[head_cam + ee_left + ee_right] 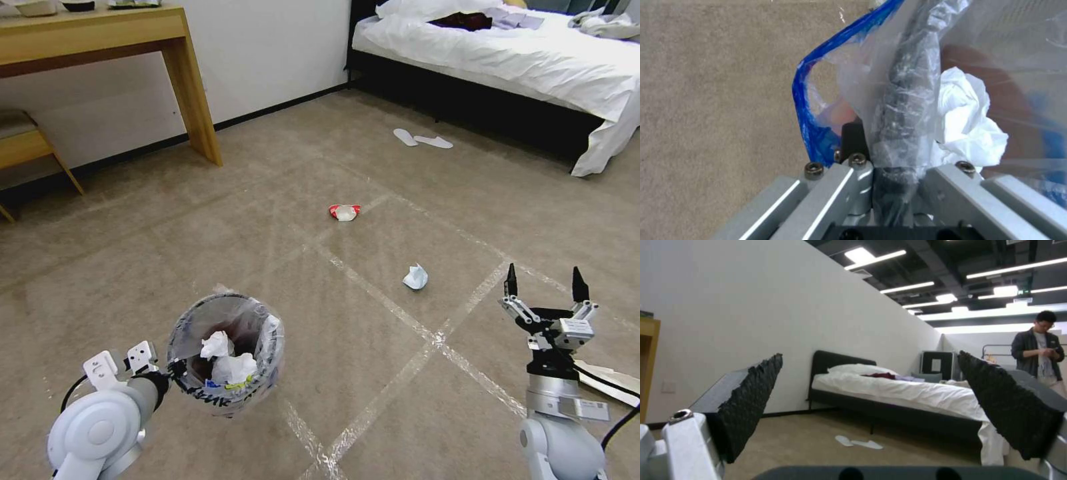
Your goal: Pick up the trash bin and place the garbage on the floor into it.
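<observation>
The trash bin, round with a reddish inside and a crinkled clear bag with black lettering, hangs above the floor at lower left. My left gripper is shut on its rim. White tissues lie inside the bin, and a tissue sits beside the pinched rim in the left wrist view. On the carpet lie a crushed red-white paper bowl and a bluish paper wad. My right gripper stands open at lower right, pointing up, with nothing between its fingers.
A wooden desk and stool stand at the back left. A bed with white sheets is at the back right, white slippers on the carpet before it. A paper sheet lies by my right arm.
</observation>
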